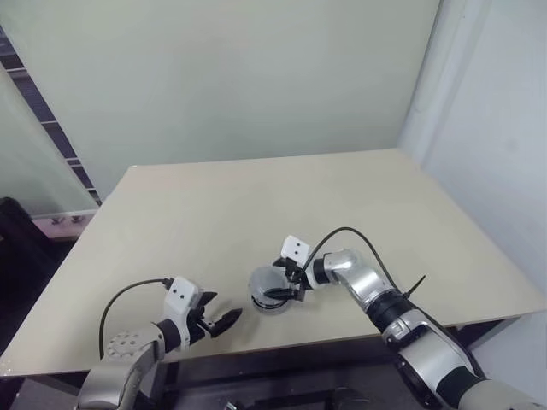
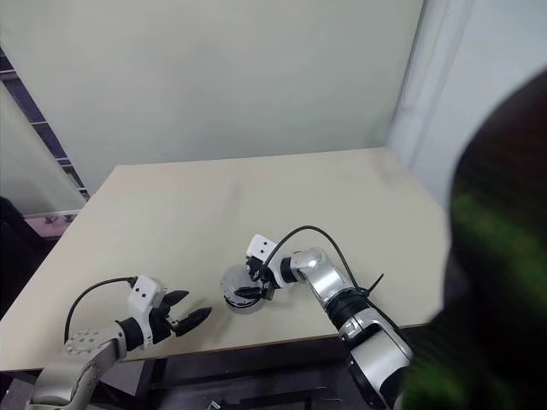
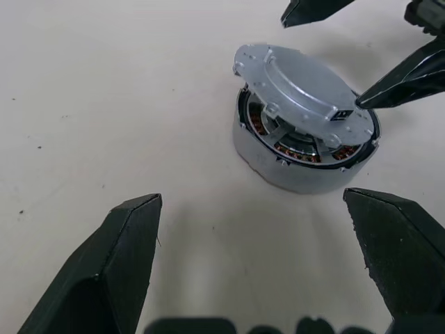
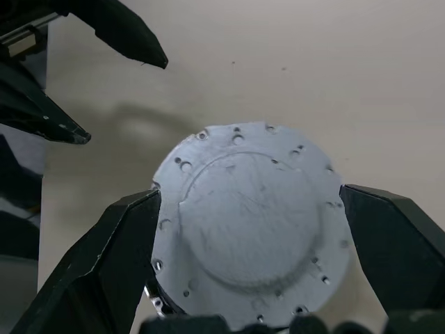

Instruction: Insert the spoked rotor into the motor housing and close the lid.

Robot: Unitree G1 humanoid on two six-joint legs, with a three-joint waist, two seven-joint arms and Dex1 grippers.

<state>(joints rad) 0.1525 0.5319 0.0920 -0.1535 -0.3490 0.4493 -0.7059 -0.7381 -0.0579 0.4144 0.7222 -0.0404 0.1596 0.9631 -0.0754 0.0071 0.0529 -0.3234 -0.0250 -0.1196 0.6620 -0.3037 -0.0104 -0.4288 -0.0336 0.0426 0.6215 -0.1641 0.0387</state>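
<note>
On the broad beige wooden table, near its front edge, stands the motor housing, a round metal cup with copper-coloured windings showing inside, and the lid, a round light-grey disc with a raised centre, lies tilted across its rim, one side propped up, not seated. The right gripper straddles the lid with its black fingers spread wide and grasping nothing, while the left gripper waits beside the housing, likewise spread and empty. I judge the closing step is in hand: the next move calls for pressing the raised edge level so that the lid drops flush; the spoked rotor presumably sits beneath, though I cannot tell.
</note>
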